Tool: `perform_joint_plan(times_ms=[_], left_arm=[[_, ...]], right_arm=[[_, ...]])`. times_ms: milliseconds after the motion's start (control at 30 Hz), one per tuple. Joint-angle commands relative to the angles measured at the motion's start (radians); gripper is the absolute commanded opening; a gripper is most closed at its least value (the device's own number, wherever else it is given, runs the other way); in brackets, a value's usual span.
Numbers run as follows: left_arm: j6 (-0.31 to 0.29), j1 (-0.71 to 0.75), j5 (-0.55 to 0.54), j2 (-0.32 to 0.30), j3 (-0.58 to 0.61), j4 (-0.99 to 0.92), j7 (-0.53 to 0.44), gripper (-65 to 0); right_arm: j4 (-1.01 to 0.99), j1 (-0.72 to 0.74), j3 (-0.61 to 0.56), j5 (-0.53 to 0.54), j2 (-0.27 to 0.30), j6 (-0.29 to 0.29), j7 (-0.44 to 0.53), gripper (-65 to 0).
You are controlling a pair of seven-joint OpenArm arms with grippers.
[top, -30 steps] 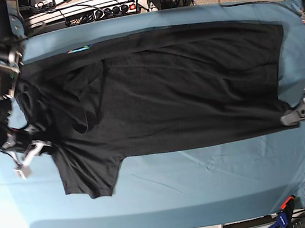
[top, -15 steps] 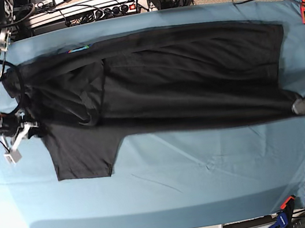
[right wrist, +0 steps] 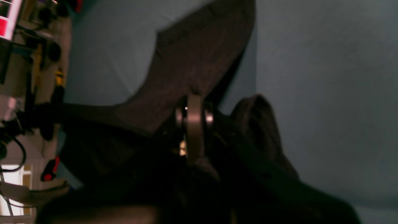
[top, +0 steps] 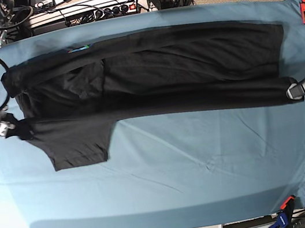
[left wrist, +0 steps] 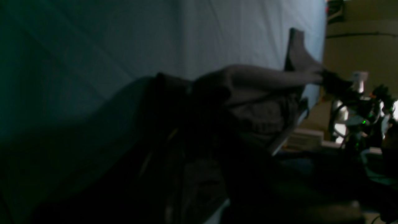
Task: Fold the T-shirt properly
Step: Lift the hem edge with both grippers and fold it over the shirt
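The large black fabric T-shirt, long axis crosswise on the teal-clothed desk, stretches between the left tool and right tool (both pinching its near edge).

The near long edge of the large black short-sleeved fabric T-shirt has risen from where it lay a second ago and now runs as a taut, straight line between the two pincers, farther up the teal-clothed tabletop. The right pincer has swung outward and upward, carrying its corner with it, and the hanging sleeve has followed. The left pincer has stayed level and drawn slightly outward. More bare cloth now shows below the shirt.
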Motion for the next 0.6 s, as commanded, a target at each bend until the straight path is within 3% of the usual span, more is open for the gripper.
perform_joint_plan(times_ms=[0,567], left_arm=[[-0.003,-0.011,-0.027,-0.031,-0.005,0.025,-0.004,-65.0],[0.008,0.097,-0.027,-0.045,-0.005,0.046,0.000,-65.0]], right_arm=[[0.019,0.005,0.007,0.032,0.037,0.013,0.015,-65.0],[0.019,-0.131,0.008,0.052,0.055,0.013,0.015,-65.0]])
